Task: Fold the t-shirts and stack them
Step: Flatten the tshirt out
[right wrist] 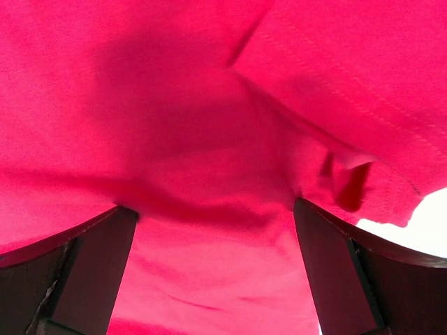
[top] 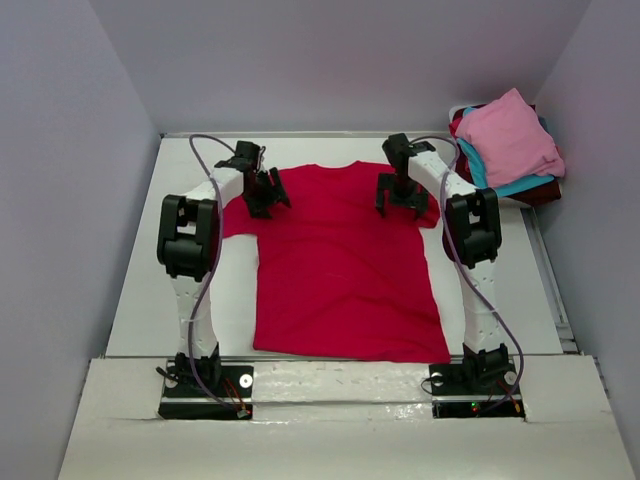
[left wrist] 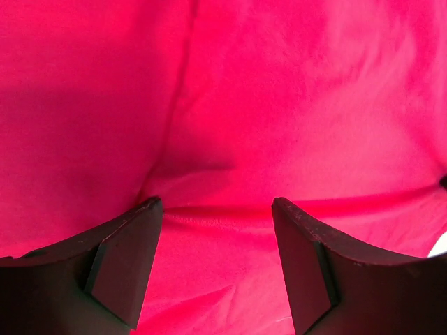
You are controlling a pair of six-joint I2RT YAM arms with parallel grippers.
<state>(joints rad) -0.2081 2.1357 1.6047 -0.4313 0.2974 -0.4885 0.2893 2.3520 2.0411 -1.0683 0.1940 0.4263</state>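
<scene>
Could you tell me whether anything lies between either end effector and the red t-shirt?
Nothing visible does. The left end effector and right end effector sit open over the shoulders of the red t-shirt, and each wrist view shows only red cloth between the jaws.

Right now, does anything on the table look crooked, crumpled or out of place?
The red t-shirt lies flat, but its sleeve by the right claw is crumpled, its hem folded over in the right wrist view. The pile of shirts in the far right corner is a loose heap, not a neat stack.
</scene>
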